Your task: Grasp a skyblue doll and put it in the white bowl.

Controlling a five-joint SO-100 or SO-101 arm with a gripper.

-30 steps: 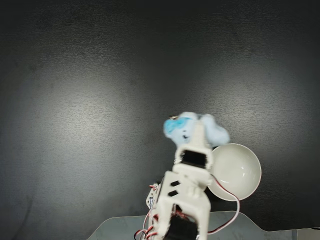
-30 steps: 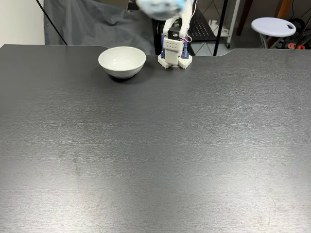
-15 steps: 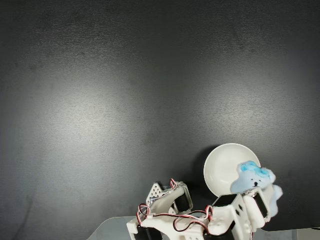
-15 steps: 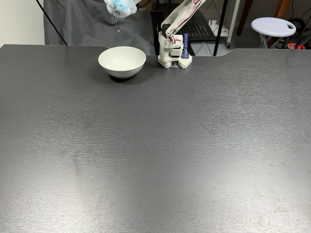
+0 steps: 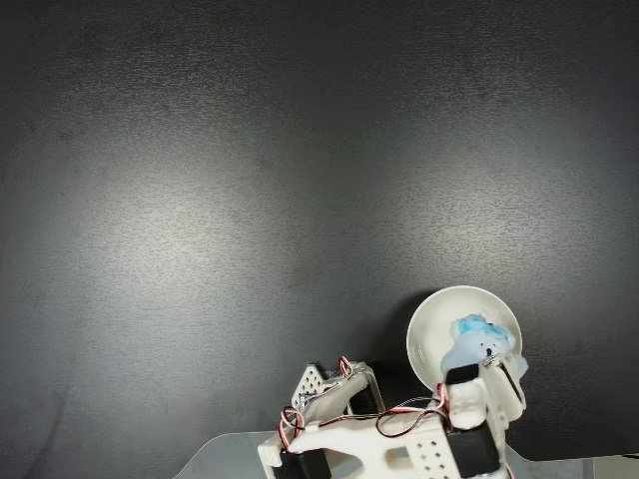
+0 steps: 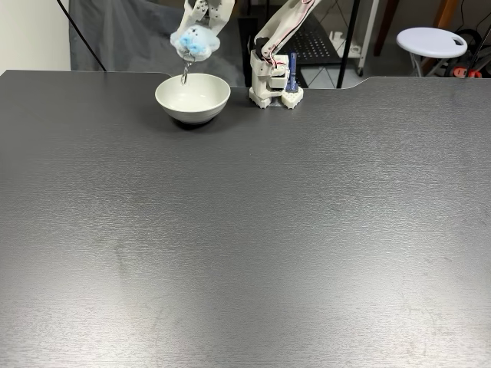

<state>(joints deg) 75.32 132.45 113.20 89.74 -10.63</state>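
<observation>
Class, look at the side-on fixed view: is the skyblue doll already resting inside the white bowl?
No: the skyblue doll hangs in the gripper above the white bowl, with a clear gap between it and the rim.

The fluffy skyblue doll [image 6: 194, 42] hangs above the glossy white bowl [image 6: 192, 97], apparently clear of it; the bowl sits upright

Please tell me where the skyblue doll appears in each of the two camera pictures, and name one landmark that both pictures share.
In a fixed view looking down: the doll is at lower right, over the white bowl's right part, held by the gripper.
In a fixed view from across the table: the doll is at top, left of centre, hanging above the bowl in the gripper.
Shared landmark: the bowl beside the arm base.
</observation>
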